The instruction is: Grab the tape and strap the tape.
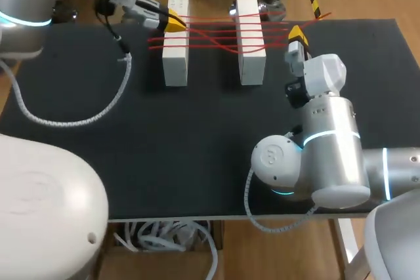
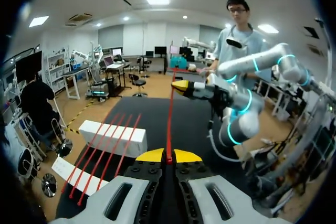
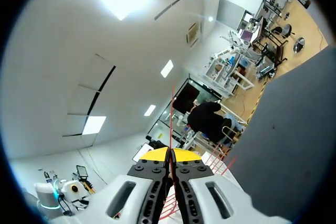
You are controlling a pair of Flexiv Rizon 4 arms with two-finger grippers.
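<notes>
1. The black table [image 1: 197, 149] carries two blocks well apart: the white rectangular block on the left arm's side [image 1: 176, 57] and the white rectangular block on the right arm's side [image 1: 251, 57].
2. The thin red tape [image 1: 216, 34] lies across both blocks in several separate strips, over their far halves.
3. The right end effector [image 1: 296, 32] is held just beyond the right-side block. Its yellow tips are closed, and in the right wrist view a red strand is seen pinched between them.
4. The left end effector [image 1: 174, 23] is at the far end of the left-side block, with its tips clamped on the tape. In the left wrist view a strand is seen running ahead to the other end effector.
5. Step judged: grabbing is done and one strip is held between both end effectors, not yet wrapped.
6. The next move is judged to call for tension held from both ends while one strand is carried round a block. Slack or a slip between the tips would probably leave the wrap loose.
</notes>
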